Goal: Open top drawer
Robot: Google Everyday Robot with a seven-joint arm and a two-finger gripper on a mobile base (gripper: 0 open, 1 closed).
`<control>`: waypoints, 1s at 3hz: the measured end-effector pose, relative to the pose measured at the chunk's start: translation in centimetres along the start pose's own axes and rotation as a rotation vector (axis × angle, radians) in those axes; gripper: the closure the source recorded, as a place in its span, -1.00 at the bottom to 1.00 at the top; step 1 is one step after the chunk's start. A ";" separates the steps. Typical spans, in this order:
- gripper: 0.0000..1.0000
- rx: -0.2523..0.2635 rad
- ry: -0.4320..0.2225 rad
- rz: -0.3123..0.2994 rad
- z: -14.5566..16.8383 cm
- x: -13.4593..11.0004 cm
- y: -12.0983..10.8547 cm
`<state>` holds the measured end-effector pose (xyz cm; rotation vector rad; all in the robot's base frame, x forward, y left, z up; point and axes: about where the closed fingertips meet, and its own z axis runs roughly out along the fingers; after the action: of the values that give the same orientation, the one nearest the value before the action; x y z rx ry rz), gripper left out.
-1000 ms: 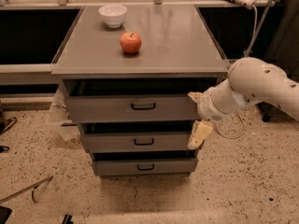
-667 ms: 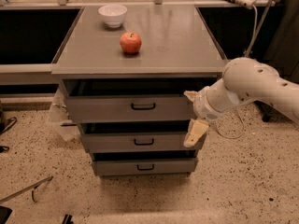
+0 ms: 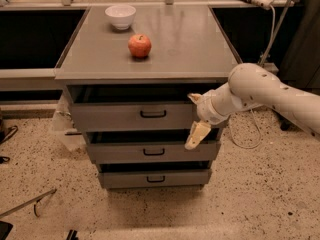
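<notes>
The gripper (image 3: pixel 195 117) sits at the right end of the top drawer (image 3: pixel 125 117), in front of its face. Its two cream fingers (image 3: pixel 198 135) are spread apart, one near the drawer's upper right corner and the other hanging down past the drawer's lower edge. Nothing is pinched between them. The white arm (image 3: pixel 260 89) reaches in from the right of the top drawer, its wrist just beside the drawer's right end.

The top drawer lies directly under the grey table (image 3: pixel 195 44) top, with a dark gap showing above its flat front. Its small black loop handle (image 3: pixel 153 114) sits at the middle of the front, to the left of the gripper and apart from it. Below the top drawer are the middle drawer (image 3: pixel 120 153) and, under that, the bottom drawer (image 3: pixel 125 178), each with a like handle.

Above the top drawer, on the table, a red apple (image 3: pixel 139 45) stands left of centre, and a white bowl (image 3: pixel 120 16) sits farther back. A white cable (image 3: pixel 270 29) hangs down behind the arm, right of the top drawer. The cabinet stands on a speckled floor (image 3: pixel 250 199).
</notes>
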<state>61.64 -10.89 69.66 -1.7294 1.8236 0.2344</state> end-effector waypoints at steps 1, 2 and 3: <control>-1.00 0.019 -0.028 0.035 0.8 0.8 -0.8; -1.00 0.032 -0.042 0.050 2.0 1.4 -1.6; -1.00 0.031 -0.051 0.042 3.3 1.1 -2.3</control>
<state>64.87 -10.41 67.09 -1.6511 1.8185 0.2633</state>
